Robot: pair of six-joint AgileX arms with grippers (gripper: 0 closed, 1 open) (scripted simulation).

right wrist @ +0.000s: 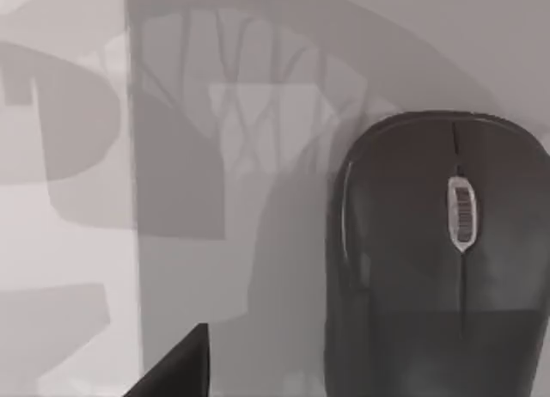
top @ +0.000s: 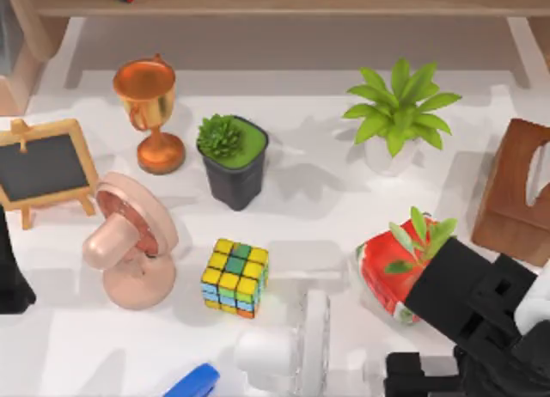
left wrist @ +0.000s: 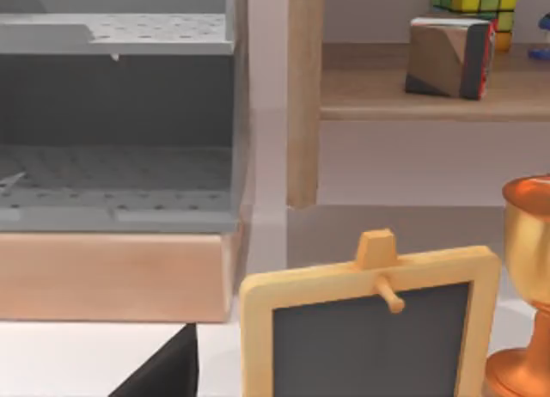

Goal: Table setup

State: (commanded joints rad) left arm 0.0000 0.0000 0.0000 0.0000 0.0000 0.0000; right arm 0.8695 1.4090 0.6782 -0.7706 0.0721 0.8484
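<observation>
At the far left of the white counter (top: pixel 326 208) a dark part of the left arm (top: pixel 12 272) sits at the edge, and whether its tool is apart or together I cannot tell; just beside it stands a small chalkboard easel (top: pixel 45 167) with a wooden frame, which the left wrist view shows up close, with a copper trophy (top: pixel 150 113) at its side and a wooden shelf (left wrist: pixel 430 92) behind carrying a brown block (left wrist: pixel 451 56) and a second coloured cube (left wrist: pixel 477 6); in front of the easel a pink desk fan (top: pixel 129 247) faces right and to the back; to the right of the trophy stands a dark pot with a small green succulent (top: pixel 232 156); nearer the front edge lies a Rubik's cube (top: pixel 235 277), with a blue object (top: pixel 193 382) at the front edge and a white fan (top: pixel 292 345) just right of that; farther right and to the back a leafy plant in a white pot (top: pixel 397 113) stands alone; in front of it a red pot with a green sprig (top: pixel 394 264) touches the black right arm (top: pixel 481 315), which reaches in from the lower right corner; its tool's state I cannot tell; a brown wooden tissue box (top: pixel 516 191) stands at the right edge; the right wrist view looks down on a black computer mouse (right wrist: pixel 430 259) lying on the pale surface.
</observation>
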